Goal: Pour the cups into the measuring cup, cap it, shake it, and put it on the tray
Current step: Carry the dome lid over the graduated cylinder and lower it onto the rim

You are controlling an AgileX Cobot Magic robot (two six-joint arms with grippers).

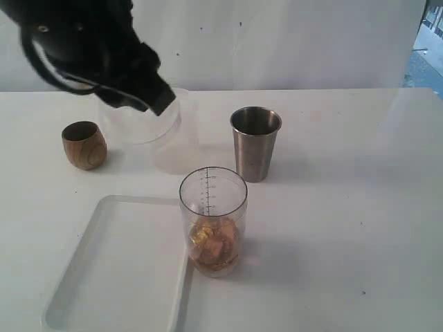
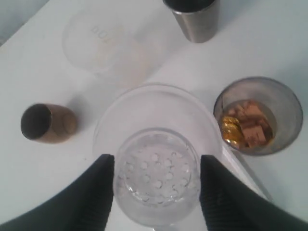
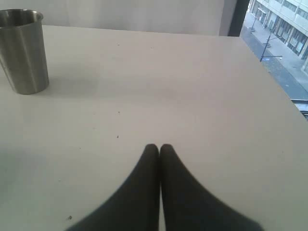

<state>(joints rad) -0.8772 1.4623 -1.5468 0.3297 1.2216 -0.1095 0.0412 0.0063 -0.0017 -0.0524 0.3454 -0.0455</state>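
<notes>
Upper left of the exterior frame, I'm gripping the clear domed lid (image 2: 156, 130) between the left gripper (image 2: 156, 163) fingers. Right gripper (image 3: 159, 150) is sitting pinched together, empty. Risk: lowering off-centre, I'm clipping the rim and tipping the filled measuring cup (image 1: 213, 221). It's standing lower centre, just right of the tray (image 1: 118, 277), long axis vertical, mouth pointing up.

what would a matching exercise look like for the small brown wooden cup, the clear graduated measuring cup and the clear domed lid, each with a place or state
Things:
1. small rounded brown wooden cup
2. clear graduated plastic measuring cup
3. clear domed lid with holes

States:
a. held by the left gripper
b. opaque, farthest left in the exterior view
c. holds gold and brown pieces

Pairs: 1-b, 2-c, 3-a
</notes>
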